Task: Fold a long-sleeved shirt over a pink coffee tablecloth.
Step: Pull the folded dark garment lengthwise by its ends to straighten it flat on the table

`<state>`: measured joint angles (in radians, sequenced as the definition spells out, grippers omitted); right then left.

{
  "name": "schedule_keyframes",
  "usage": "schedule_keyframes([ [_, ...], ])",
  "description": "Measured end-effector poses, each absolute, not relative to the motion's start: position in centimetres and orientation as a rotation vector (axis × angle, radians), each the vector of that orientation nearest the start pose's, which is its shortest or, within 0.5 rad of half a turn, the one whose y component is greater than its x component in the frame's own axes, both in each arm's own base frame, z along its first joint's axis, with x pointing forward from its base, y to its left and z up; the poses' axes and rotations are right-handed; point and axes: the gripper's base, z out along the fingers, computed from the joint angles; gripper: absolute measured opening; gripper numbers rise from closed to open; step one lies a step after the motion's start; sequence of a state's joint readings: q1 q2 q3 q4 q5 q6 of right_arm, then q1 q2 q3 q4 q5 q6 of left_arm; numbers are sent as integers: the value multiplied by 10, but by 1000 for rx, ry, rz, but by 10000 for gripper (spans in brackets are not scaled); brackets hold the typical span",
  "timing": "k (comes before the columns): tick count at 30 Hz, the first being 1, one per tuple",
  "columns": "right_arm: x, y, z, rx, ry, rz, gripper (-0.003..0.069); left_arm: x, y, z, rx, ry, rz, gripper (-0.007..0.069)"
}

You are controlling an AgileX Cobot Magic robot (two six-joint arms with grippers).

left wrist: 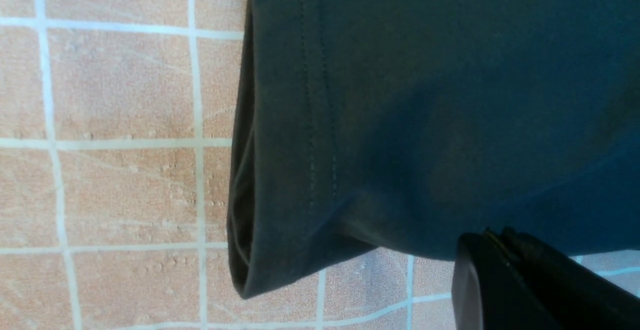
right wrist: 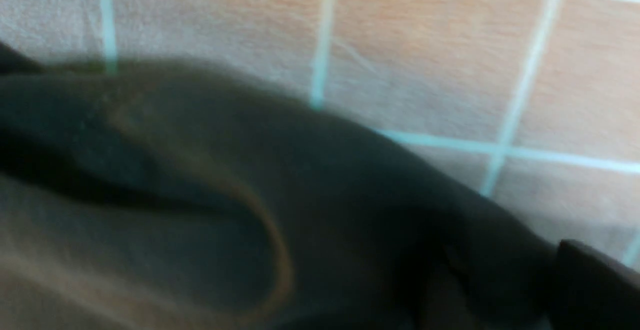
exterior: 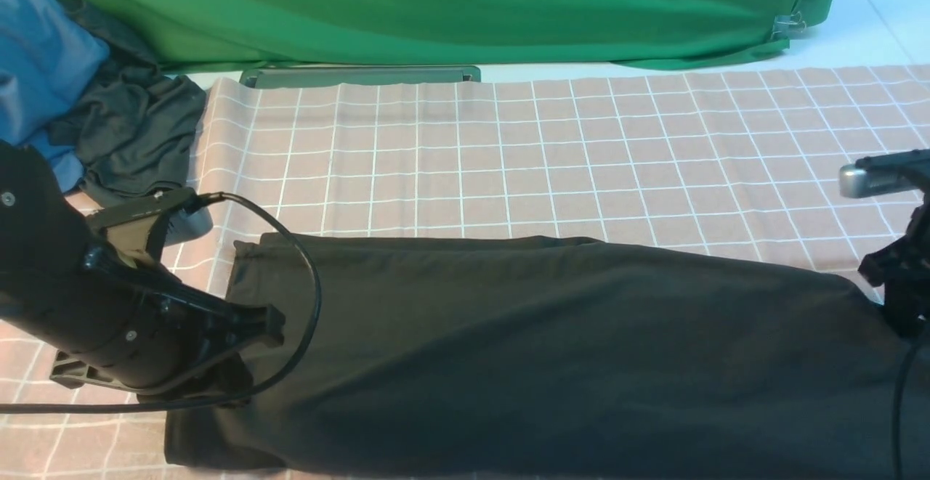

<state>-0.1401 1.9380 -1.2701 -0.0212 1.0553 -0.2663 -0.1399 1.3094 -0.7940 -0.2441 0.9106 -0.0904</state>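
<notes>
Hard to read on the right: just one blurred dark finger (right wrist: 595, 285) in the wrist view, close against dark cloth. In the front view, right gripper (exterior: 892, 277) half cut off by the frame edge. Jaw opening impossible to judge there, likewise any hold on fabric.

Left gripper (exterior: 270, 320) closed, jaws tight together, hovering above the left end of the large black soft-knit long-sleeved shirt (exterior: 545, 349). Unclear whether any cloth is pinched between them.

Shirt laid out as a long, smooth band across the near part of the wide dusty pink-beige tablecloth with a thin white square grid (exterior: 545, 153), reaching from one gripper to the other. Near edge lost below the front view. Left end seen close up as stacked folded layers, with a double row of stitching along the hem.

Further back, a plain green cloth (exterior: 436, 8). At far left, a blue garment (exterior: 36, 66) and a crumpled dark grey garment (exterior: 131, 131), partly behind the left arm.
</notes>
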Motion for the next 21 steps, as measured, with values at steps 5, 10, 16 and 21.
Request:
schedule_keyframes([
  [5,351,-48,162,-232,3192,-9,67,219,-48,235,-117,2908,-347,13],
  [10,348,-52,168,-266,3201,-86,38,219,-49,235,-120,2905,-351,13],
  [16,345,-60,190,-256,3136,-216,38,219,-49,235,-121,2904,-352,13],
  [21,345,-58,193,-226,3126,-186,38,220,-49,235,-122,2899,-352,13],
])
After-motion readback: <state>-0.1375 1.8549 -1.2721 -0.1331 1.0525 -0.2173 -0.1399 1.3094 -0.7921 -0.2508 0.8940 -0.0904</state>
